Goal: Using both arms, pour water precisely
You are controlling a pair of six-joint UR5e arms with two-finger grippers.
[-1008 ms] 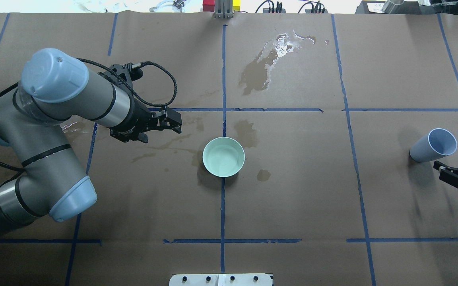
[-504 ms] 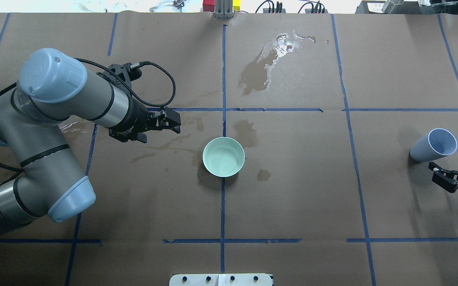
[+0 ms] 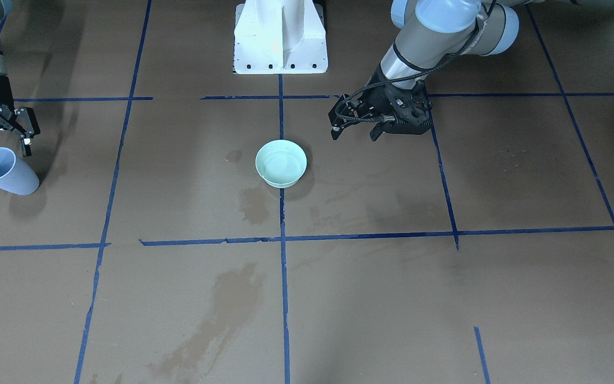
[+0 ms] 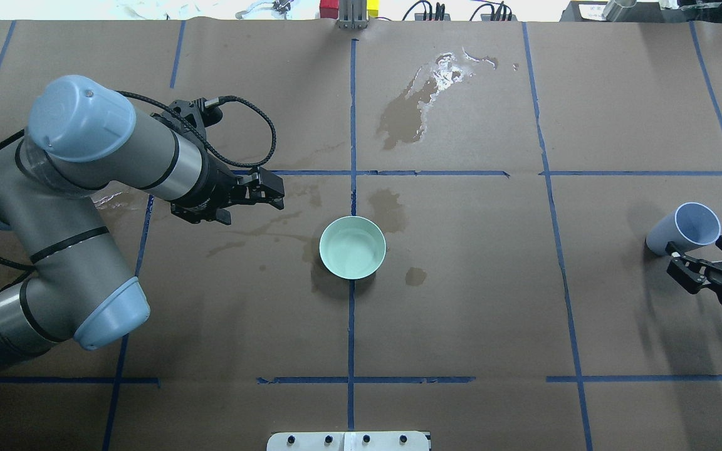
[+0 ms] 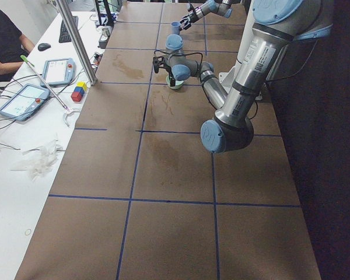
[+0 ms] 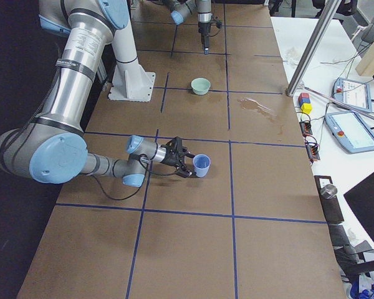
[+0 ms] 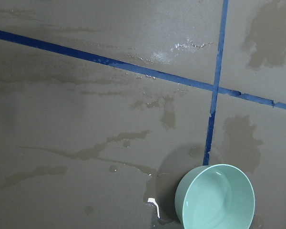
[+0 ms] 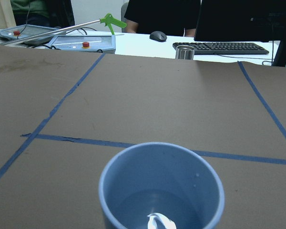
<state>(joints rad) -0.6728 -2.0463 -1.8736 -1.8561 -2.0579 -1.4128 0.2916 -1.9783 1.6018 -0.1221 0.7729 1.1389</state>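
A pale blue cup (image 4: pixel 684 228) stands upright at the table's right side, and the right wrist view shows water (image 8: pixel 155 207) in its bottom. My right gripper (image 4: pixel 698 250) is open just beside this cup (image 3: pixel 6 170), one finger reaching along each side; I cannot tell whether they touch it. A mint-green bowl (image 4: pixel 352 247) sits at the table's centre and seems to hold a little water (image 7: pixel 219 205). My left gripper (image 3: pixel 353 132) hovers open and empty to the left of the bowl, apart from it.
Brown paper with blue tape lines covers the table. A glinting puddle (image 4: pixel 442 69) and dark stains (image 4: pixel 389 210) lie beyond the bowl. The white pedestal (image 3: pixel 280 37) stands at my base. Tablets, a keyboard (image 8: pixel 221 46) and a person (image 5: pixel 3 41) are at the far desk.
My right gripper has moved down and inward to the cup, its fingers now flanking the cup's upper part. The left arm has shifted only slightly.
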